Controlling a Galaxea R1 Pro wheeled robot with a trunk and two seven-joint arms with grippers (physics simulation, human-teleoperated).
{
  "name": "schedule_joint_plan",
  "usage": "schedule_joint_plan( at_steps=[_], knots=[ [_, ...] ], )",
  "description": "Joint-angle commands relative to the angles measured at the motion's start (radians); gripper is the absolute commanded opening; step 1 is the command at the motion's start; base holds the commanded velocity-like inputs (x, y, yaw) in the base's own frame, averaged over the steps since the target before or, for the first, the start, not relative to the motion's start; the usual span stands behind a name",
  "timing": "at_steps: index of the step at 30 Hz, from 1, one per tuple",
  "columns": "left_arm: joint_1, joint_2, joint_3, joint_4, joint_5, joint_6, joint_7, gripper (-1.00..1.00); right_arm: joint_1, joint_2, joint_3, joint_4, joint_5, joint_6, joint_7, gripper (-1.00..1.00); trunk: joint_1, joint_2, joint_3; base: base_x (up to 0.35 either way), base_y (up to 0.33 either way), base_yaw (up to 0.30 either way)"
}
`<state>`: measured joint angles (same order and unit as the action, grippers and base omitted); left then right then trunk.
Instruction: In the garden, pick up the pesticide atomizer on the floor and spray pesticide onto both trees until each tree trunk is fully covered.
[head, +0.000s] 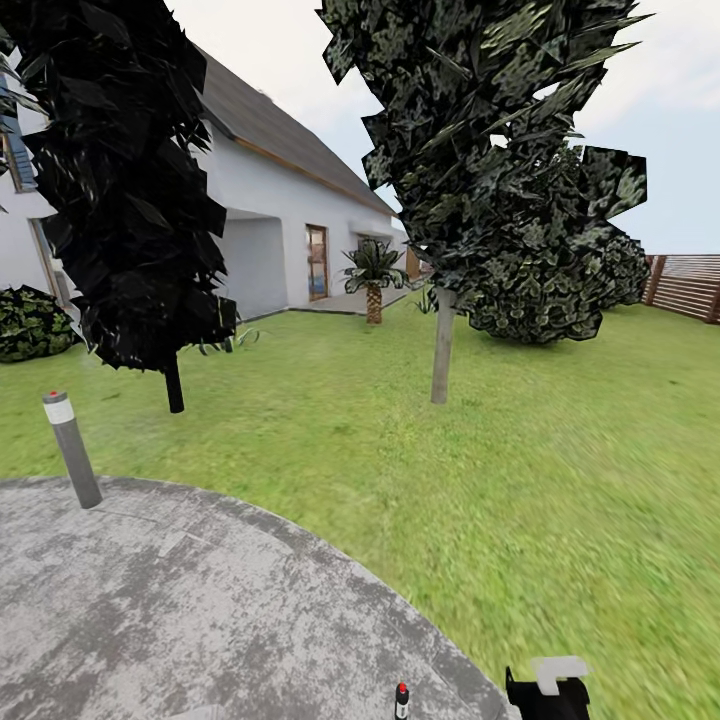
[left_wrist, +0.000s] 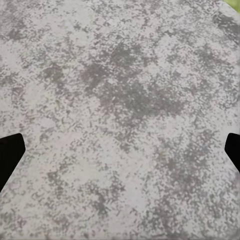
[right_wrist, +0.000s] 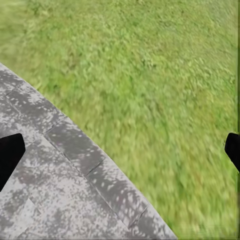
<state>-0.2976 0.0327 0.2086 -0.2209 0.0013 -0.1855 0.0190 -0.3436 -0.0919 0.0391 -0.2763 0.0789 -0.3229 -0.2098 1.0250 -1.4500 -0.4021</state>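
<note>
Head view first: we record a round grey paved pad (head: 200, 600) in the foreground, bordered by lawn (head: 520, 470). A grey bollard lamp (head: 72, 450) stands at the pad's far left edge. Beyond it rises a dark conifer (head: 125, 180); to its right stands a tree (head: 490, 140) with a straight grey-brown trunk (head: 442, 345), set well out on the grass. Behind are a short palm (head: 374, 280), a rounded shrub (head: 550, 290), a white house (head: 290, 210) and a slatted fence (head: 690, 285). The pesticide atomizer (head: 401, 700), small with a red dot on top, sits on the pad at the bottom edge. Just right of it we note a black and white part of the right arm (head: 550, 685); atomizer and arm appear apart.

Left wrist view: the left gripper (left_wrist: 120, 150) faces bare mottled paving (left_wrist: 120, 100), with its fingers (left_wrist: 10, 155) spread wide and nothing between them.

Right wrist view: the right gripper (right_wrist: 120, 150) looks down on the pad's stone edging (right_wrist: 80, 150) and the grass beyond, with its fingers (right_wrist: 10, 155) likewise parted and holding nothing.
</note>
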Motion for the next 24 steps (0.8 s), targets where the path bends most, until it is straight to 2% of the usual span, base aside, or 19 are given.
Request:
schedule_joint_plan(
  at_steps=[1, 3, 4, 8, 14, 17, 21, 24],
  knots=[
    [0.0, -0.001, 0.0, 0.0, 0.0, 0.0, 0.0, 1.0, 0.0, -0.014, -0.001, 0.022, -0.001, 0.0, -0.002, 1.0, 0.0, 0.0, 0.0, 0.0, 0.0, 0.0],
    [0.0, -0.002, -0.001, 0.0, 0.0, 0.0, 0.0, 1.0, 0.001, -0.041, -0.002, 0.067, -0.002, 0.0, -0.005, 1.0, 0.0, 0.0, 0.0, 0.0, 0.0, 0.0],
    [0.0, -0.003, -0.001, 0.0, 0.001, 0.0, 0.0, 1.0, 0.001, -0.07, -0.003, 0.121, -0.003, 0.0, -0.01, 1.0, 0.0, 0.0, 0.0, 0.0, 0.0, 0.0],
    [0.0, -0.005, -0.001, 0.0, 0.001, 0.0, 0.001, 1.0, 0.001, -0.119, -0.004, 0.229, -0.005, 0.0, -0.024, 1.0, 0.0, 0.0, 0.0, 0.0, 0.0, 0.0],
    [0.0, -0.005, -0.003, -0.002, 0.002, -0.001, 0.001, 1.0, 0.0, -0.132, -0.003, 0.259, -0.005, 0.0, -0.072, 1.0, 0.0, 0.0, 0.0, 0.0, 0.0, 0.0],
    [0.0, -0.013, -0.008, -0.024, 0.003, 0.001, 0.003, 1.0, 0.001, -0.132, -0.002, 0.267, -0.005, 0.002, -0.089, 1.0, 0.0, 0.0, 0.0, 0.0, 0.0, 0.0],
    [0.0, -0.038, -0.01, -0.193, 0.003, 0.01, 0.029, 1.0, 0.001, -0.13, -0.002, 0.272, -0.003, 0.003, -0.097, 1.0, 0.0, 0.0, 0.0, 0.0, 0.0, 0.0],
    [0.0, -0.052, -0.011, -0.253, 0.002, 0.011, 0.054, 1.0, 0.001, -0.13, -0.002, 0.273, -0.002, 0.003, -0.098, 1.0, 0.0, 0.0, 0.0, 0.0, 0.0, 0.0]
  ],
)
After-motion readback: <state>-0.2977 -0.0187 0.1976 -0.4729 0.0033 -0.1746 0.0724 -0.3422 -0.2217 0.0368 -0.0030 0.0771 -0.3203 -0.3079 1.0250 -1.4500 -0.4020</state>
